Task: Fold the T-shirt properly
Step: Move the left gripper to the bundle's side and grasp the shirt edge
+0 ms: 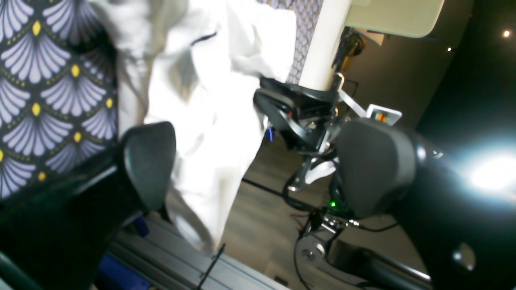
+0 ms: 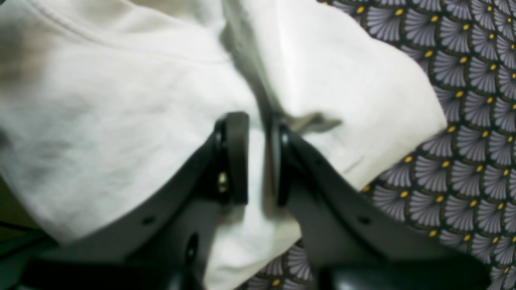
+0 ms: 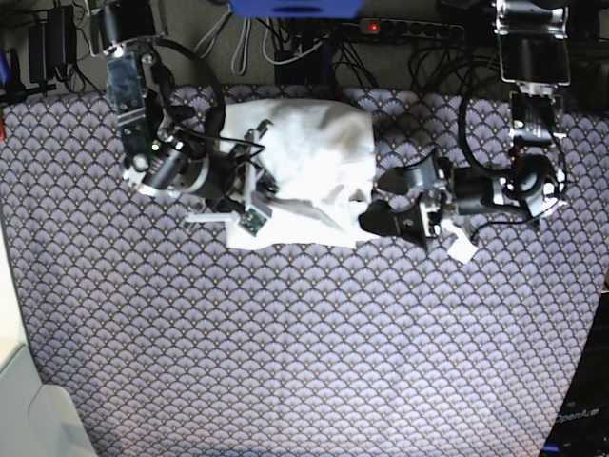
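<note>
A fan-patterned tablecloth carries the bunched white T-shirt.

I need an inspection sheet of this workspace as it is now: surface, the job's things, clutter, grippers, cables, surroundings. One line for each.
Surface: dark tablecloth with a pale fan pattern and yellow dots covers the table.
Job's things: plain white short-sleeved cotton T-shirt, bunched and partly folded, near the far edge.
Clutter: nothing seen on the cloth.
Grippers: right gripper has its fingers nearly together, pinching a fold of the T-shirt; left gripper has its fingers spread wide beside the shirt's edge, holding nothing.
Cables: black cables and a power strip lie beyond the far edge.
Surroundings: wooden floor below the table.
</note>
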Controlling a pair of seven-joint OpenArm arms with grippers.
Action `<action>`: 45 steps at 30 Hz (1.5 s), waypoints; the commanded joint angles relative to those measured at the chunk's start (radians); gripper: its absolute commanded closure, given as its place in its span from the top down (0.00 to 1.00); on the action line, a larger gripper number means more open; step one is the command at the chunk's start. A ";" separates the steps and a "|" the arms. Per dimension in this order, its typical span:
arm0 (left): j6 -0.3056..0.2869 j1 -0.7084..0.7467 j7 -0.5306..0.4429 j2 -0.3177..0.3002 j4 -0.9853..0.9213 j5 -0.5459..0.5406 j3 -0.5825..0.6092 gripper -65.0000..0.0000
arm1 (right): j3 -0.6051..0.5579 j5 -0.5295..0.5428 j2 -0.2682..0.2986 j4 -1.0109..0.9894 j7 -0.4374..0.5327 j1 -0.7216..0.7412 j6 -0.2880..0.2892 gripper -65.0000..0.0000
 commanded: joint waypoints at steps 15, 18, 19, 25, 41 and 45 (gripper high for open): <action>0.000 -0.018 0.008 0.002 0.015 0.255 -0.006 1.00 | 0.001 -0.010 0.020 0.013 0.001 0.032 0.003 0.12; 0.000 -0.030 0.008 0.045 -0.005 0.290 -0.004 1.00 | 0.001 -0.010 0.020 0.013 0.001 0.032 0.003 0.12; 0.000 -0.035 0.008 0.062 -0.019 0.303 -0.003 1.00 | 0.001 -0.010 0.020 0.013 0.001 0.032 0.003 0.12; 0.000 -0.052 0.008 0.113 -0.047 0.324 0.092 1.00 | 0.001 -0.010 0.020 0.013 0.001 0.029 0.003 0.12; 0.000 -0.048 0.008 0.163 -0.096 0.442 0.126 1.00 | 0.001 -0.010 0.022 0.013 0.001 0.026 0.003 0.12; 0.000 -0.052 0.008 0.163 -0.096 0.442 0.129 1.00 | 0.001 -0.010 0.022 0.013 0.001 0.026 0.003 0.12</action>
